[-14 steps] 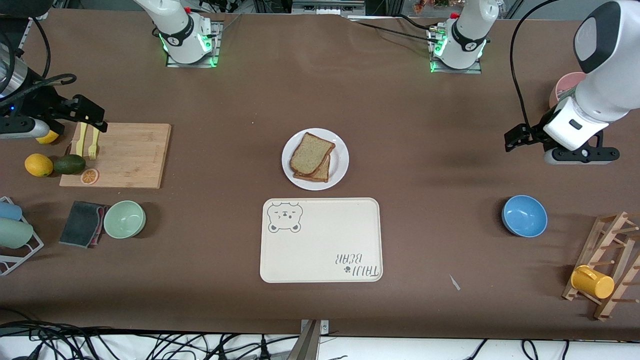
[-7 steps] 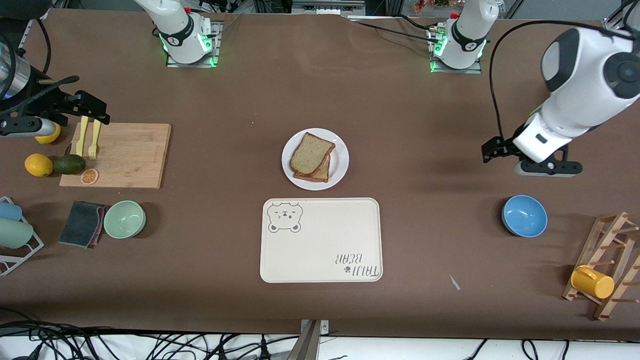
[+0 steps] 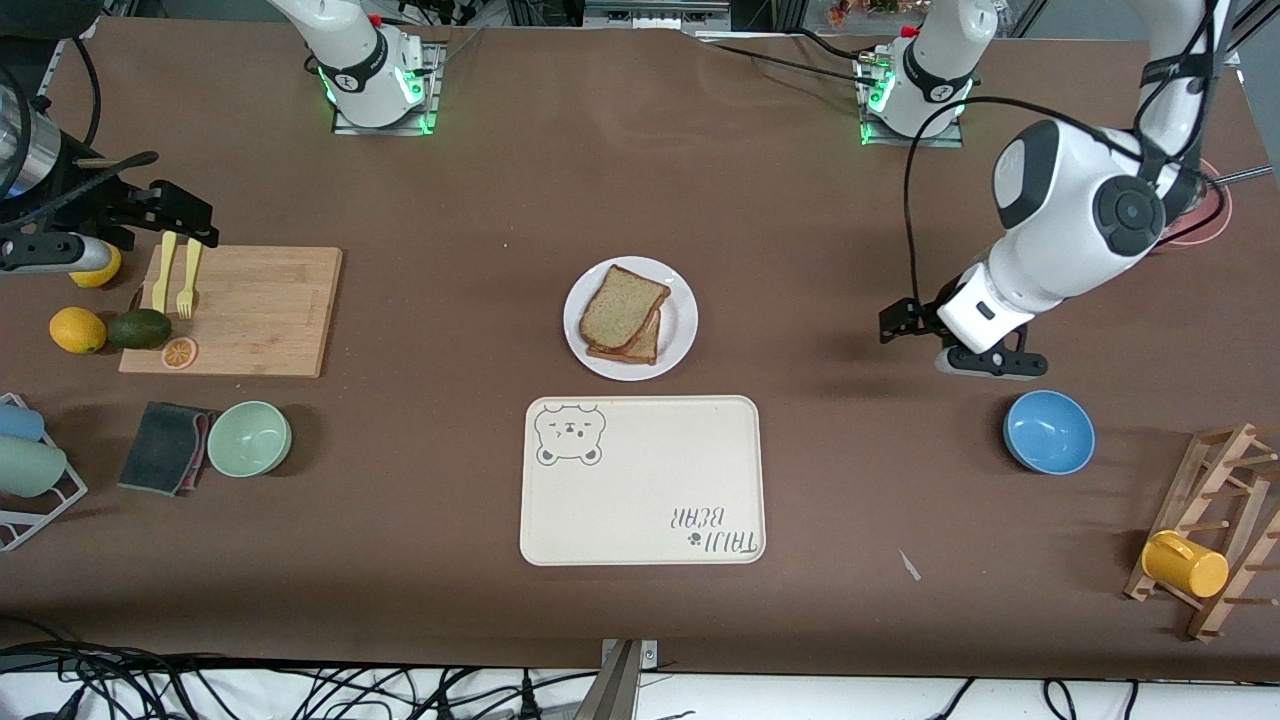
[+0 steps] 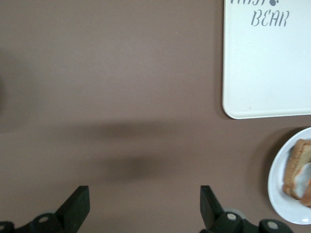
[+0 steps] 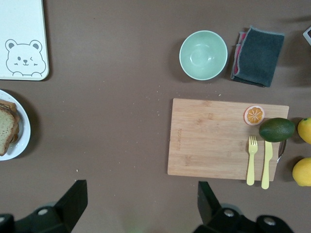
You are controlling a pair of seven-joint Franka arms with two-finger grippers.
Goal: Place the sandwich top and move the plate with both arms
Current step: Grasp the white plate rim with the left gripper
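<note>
The white plate [image 3: 679, 330] sits mid-table, just farther from the front camera than the cream bear tray [image 3: 640, 500]. The sandwich top [image 3: 622, 306], a plain tan slice, lies on another slice on the plate. My left gripper [image 3: 897, 324] is open and empty over bare table between the plate and a blue bowl [image 3: 1048, 431]. Its view shows the gripper [image 4: 145, 208], the plate's rim [image 4: 277, 194] and the bread [image 4: 297, 162]. My right gripper [image 3: 188, 224] is open and empty over the cutting board's edge. Its view shows the gripper [image 5: 141, 204], the plate [image 5: 23, 133] and the bread [image 5: 7, 127].
A wooden cutting board [image 3: 250, 310] with a yellow fork and knife, an avocado [image 3: 139, 328] and lemons lie at the right arm's end. A green bowl [image 3: 249, 437] and dark cloth [image 3: 162, 447] lie nearer the camera. A wooden rack with a yellow cup [image 3: 1184, 564] is at the left arm's end.
My left arm has swung in from its end of the table toward the plate and lowered. My right gripper shifted slightly a second ago and has since held still.
</note>
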